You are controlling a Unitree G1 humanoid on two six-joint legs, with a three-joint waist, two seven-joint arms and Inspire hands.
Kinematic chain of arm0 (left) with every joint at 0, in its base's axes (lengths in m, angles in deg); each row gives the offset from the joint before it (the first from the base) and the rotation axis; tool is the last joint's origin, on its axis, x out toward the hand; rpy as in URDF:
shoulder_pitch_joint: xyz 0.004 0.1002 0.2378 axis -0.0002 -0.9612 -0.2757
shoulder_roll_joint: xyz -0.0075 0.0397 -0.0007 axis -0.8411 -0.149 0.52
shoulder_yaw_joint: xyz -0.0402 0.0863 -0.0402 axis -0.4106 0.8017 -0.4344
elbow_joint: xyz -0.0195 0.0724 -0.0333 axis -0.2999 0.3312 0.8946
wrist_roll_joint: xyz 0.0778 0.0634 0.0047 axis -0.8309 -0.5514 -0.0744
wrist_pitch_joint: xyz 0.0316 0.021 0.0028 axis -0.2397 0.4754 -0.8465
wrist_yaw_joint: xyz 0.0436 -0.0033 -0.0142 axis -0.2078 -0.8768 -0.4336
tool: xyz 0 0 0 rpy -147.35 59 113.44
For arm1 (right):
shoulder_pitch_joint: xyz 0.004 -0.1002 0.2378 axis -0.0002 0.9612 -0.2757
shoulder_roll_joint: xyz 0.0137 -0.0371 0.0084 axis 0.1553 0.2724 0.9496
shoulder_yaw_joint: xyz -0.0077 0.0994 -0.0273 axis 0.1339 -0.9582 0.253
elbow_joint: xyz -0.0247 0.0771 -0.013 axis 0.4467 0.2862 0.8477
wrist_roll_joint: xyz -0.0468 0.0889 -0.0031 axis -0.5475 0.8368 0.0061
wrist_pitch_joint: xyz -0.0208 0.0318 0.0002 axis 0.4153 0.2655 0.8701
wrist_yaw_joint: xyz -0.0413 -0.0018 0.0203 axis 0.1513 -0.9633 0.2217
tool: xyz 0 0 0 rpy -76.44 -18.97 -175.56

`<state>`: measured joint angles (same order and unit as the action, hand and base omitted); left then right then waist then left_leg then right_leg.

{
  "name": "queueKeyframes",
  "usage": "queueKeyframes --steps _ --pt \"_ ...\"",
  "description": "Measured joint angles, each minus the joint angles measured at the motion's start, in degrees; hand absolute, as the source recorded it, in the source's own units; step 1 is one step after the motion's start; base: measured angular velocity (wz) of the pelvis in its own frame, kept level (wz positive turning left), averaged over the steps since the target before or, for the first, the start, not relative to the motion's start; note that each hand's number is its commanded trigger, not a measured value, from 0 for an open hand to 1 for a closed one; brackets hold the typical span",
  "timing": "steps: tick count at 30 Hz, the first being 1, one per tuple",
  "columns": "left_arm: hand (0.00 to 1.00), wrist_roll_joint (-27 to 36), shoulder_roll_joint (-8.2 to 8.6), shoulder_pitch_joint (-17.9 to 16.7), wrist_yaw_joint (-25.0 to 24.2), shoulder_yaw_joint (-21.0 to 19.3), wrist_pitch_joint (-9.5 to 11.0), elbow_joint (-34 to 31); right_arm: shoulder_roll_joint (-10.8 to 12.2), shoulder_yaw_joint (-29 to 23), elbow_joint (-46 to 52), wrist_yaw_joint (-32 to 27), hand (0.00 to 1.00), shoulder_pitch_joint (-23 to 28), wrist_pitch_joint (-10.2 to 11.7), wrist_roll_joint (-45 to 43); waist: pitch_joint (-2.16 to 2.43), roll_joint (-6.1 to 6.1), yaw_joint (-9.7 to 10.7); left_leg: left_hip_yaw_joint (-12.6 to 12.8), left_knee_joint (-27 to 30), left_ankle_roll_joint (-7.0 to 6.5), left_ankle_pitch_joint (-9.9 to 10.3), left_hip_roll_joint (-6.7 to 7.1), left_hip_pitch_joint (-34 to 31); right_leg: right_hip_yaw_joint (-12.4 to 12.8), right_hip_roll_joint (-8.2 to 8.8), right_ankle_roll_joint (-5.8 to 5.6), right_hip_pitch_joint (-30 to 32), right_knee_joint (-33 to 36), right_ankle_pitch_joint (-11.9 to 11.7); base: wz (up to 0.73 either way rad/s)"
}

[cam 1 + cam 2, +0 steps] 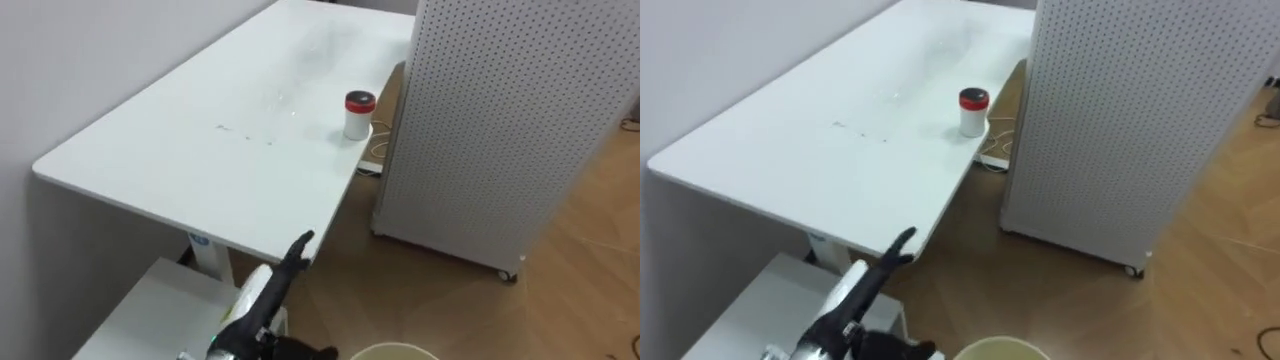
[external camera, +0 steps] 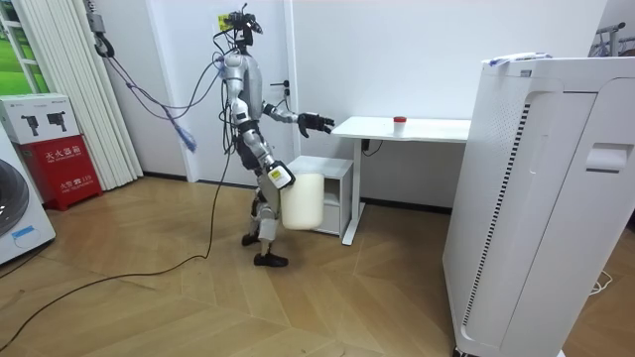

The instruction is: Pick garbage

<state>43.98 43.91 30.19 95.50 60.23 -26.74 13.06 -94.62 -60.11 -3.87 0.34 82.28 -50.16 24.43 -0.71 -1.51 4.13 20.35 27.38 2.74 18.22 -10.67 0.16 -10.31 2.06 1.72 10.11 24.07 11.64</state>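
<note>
At near edge of table (image 1: 200, 130): left hand (image 1: 293, 257), fingers outstretched; red-lidded jar (image 1: 359, 114) beyond; right hand (image 2: 279, 179) against bucket (image 2: 303, 203), grip indiscernible

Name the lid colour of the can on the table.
Red lid, clearest in left eye view.

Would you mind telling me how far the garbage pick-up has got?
Done: nothing yet; the red-lidded white can stands upright on the white desk. In hand: the left hand reaches, fingers straight, toward the desk's near edge, well short of the can; the right hand carries a pale bin at the robot's side. Left: reach the can, grasp it, drop it into the bin.
</note>
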Motion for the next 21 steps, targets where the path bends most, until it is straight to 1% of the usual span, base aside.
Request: queueKeyframes --steps 1,2,3,4,5,6,7,8,10,11,12,14,17,21 --pt "0.00 0.0 -0.04 -1.8 1.2 -1.9 0.0 -0.8 0.1 0.0 0.2 0.0 1.00 0.2 0.1 -0.7 0.06 0.33 -0.2 -5.0 0.9 -0.02 0.0 0.38 0.3 1.9 -1.38 0.44 -0.8 -0.2 0.0 -0.66" --pt "0.00 0.0 -0.54 -2.5 2.3 -3.4 0.0 -1.0 0.0 0.0 0.3 0.0 1.00 0.4 0.1 -1.7 0.01 0.61 -0.6 -8.3 2.6 -0.19 -0.1 0.56 -0.2 4.1 -2.31 0.71 -1.7 -0.3 -0.1 -0.59" --pt "0.00 0.0 -0.73 -2.6 2.6 -4.1 0.0 -1.1 -0.1 0.0 0.3 0.0 1.00 0.6 0.1 -1.9 0.03 0.58 -1.0 -10.1 3.1 -0.40 -0.2 1.02 -0.6 5.4 -2.42 0.85 -1.8 -0.2 0.0 -0.50" --pt "0.00 -0.1 -0.66 -2.6 3.5 -4.9 0.0 -1.8 -0.4 0.0 0.3 0.0 1.00 0.7 0.1 -2.0 -0.20 0.04 -1.8 -14.5 1.9 -0.61 0.3 4.37 -1.6 8.3 -2.61 0.85 -1.8 -0.3 0.0 -0.41" --pt "0.00 -0.3 -0.37 -2.3 4.6 -5.1 0.9 -3.3 -0.5 -0.6 0.3 -0.1 1.00 0.7 0.0 -2.0 -0.25 -0.03 -2.3 -16.8 -1.8 -1.01 -0.2 7.57 -3.5 10.2 -2.59 0.64 -1.4 -0.3 -0.1 -0.41" --pt "0.00 -0.4 0.03 -2.2 5.4 -5.3 1.8 -4.0 -0.6 -1.0 0.4 -0.3 1.00 0.7 0.0 -2.0 -0.16 0.21 -2.9 -17.6 -4.3 -0.98 -1.3 8.56 -4.3 10.7 -2.68 0.48 -1.1 -0.2 -0.2 -0.56" --pt "0.00 -0.6 0.34 -2.3 7.3 -5.7 4.0 -5.0 -0.3 -1.0 0.4 -0.8 1.00 0.8 -0.1 -2.3 0.31 0.18 -3.9 -17.0 -5.2 -3.07 -2.8 9.33 -4.0 11.5 -2.57 0.20 -1.1 -0.1 -0.3 -0.56" --pt "0.00 -0.6 0.58 -1.8 9.1 -5.9 5.3 -5.4 -0.2 -1.0 0.9 -0.8 1.00 1.0 0.0 -3.0 0.65 -0.02 -3.8 -16.6 -7.0 -3.49 -2.7 9.58 -2.6 10.9 -2.63 0.05 -1.2 -0.3 -0.3 -0.50" --pt "0.00 -0.1 0.54 -1.4 11.3 -6.3 6.5 -5.4 -0.2 -1.1 1.2 -0.9 1.00 1.1 0.1 -4.1 0.59 -0.18 -3.7 -15.6 -8.6 -3.62 -2.8 9.58 -0.9 9.7 -2.30 -0.14 -2.2 -1.3 -0.6 -0.27" --pt "0.00 0.0 0.39 -1.4 12.3 -6.6 6.5 -5.4 -0.2 -1.1 1.6 -1.2 1.00 1.5 0.0 -4.6 0.58 -0.15 -3.6 -15.7 -9.3 -3.62 -2.8 9.52 0.1 9.0 -2.25 -0.15 -3.4 -2.3 -0.8 -0.18" --pt "0.00 0.0 0.37 -1.4 12.7 -6.7 6.5 -5.4 -0.2 -1.1 2.1 -1.3 1.00 1.8 0.0 -5.0 0.58 -0.13 -3.0 -15.7 -9.8 -3.61 -2.9 9.57 0.6 8.7 -2.23 -0.17 -3.8 -2.8 -0.8 0.00" --pt "0.00 0.0 0.41 -1.5 14.7 -6.8 6.5 -5.4 0.0 -2.2 2.6 -1.5 1.00 2.3 0.0 -6.3 0.40 0.20 -2.4 -15.6 -11.4 -3.51 -2.9 9.64 2.3 8.5 -2.52 -0.14 -5.2 -4.5 -1.0 -0.03" --pt "0.00 0.0 0.40 -1.5 16.4 -6.8 6.5 -5.4 0.0 -2.3 3.1 -2.3 1.00 2.3 0.0 -6.5 0.51 0.54 -2.1 -15.3 -12.3 -3.43 -3.1 9.52 3.1 8.5 -2.79 -0.11 -5.4 -5.3 -1.0 -0.10" --pt "0.00 0.1 0.39 -1.6 17.5 -6.9 6.5 -5.4 0.2 -2.3 3.3 -2.7 1.00 2.3 0.0 -7.7 0.45 0.59 -2.5 -15.2 -13.1 -3.42 -3.1 9.28 3.7 8.7 -3.20 -0.04 -6.0 -5.7 -1.0 -0.12"
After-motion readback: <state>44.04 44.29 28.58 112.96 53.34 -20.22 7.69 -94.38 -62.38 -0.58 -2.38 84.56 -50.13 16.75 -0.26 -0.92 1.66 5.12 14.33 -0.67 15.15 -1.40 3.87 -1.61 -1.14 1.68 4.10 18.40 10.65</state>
